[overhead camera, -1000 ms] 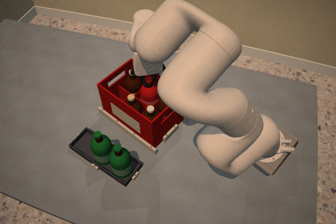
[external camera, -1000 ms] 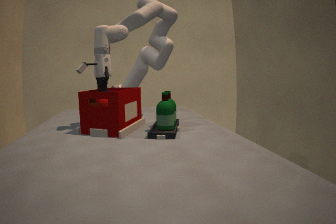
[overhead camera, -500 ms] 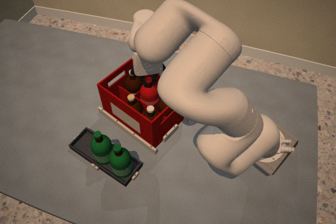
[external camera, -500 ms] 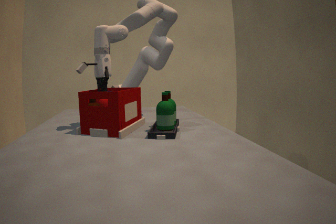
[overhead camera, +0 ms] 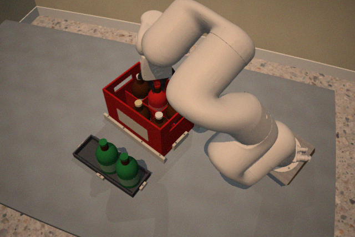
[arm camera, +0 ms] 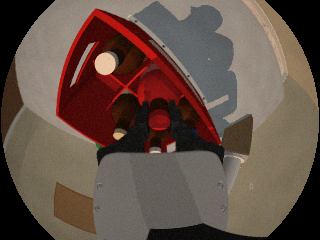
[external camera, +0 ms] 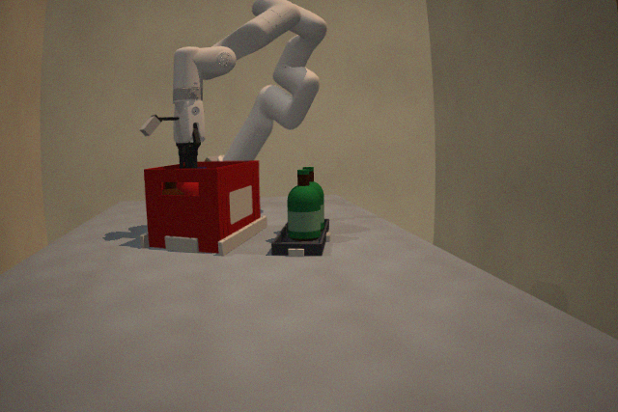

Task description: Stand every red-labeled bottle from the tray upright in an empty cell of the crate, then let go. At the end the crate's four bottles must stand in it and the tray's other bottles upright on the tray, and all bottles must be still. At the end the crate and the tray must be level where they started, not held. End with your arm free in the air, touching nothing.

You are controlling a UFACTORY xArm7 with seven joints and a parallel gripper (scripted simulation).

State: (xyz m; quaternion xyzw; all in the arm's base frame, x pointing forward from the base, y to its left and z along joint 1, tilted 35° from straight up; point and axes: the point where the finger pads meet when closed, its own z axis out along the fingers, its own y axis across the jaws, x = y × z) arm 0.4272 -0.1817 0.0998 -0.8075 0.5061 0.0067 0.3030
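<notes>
The red bottle point(overhead camera: 157, 100) point(arm camera: 156, 84) is upright, with its body down inside a far-side middle cell of the red crate point(overhead camera: 172, 140) point(external camera: 184, 220) point(arm camera: 122, 31). My gripper point(overhead camera: 157, 87) point(arm camera: 159, 108) is shut on its neck from above; the fingers reach to the crate's rim in the exterior view. Whether the bottle's base touches the crate floor is hidden. Several brown bottles stand in other cells, among them one with a pale cap point(overhead camera: 140, 88) point(arm camera: 125, 54). Two green bottles, one point(overhead camera: 106, 154) beside the other point(overhead camera: 127, 170), stand upright on the dark tray point(overhead camera: 86, 150) point(external camera: 312, 249).
Pale strips lie along the crate's foot, one long strip point(overhead camera: 132, 135) on the tray side. Small pale blocks touch the tray's edges. The crate's dividers and walls are close around the red bottle. My forearm hides the crate's right corner in the top view. A small blue patch shows beside the right finger.
</notes>
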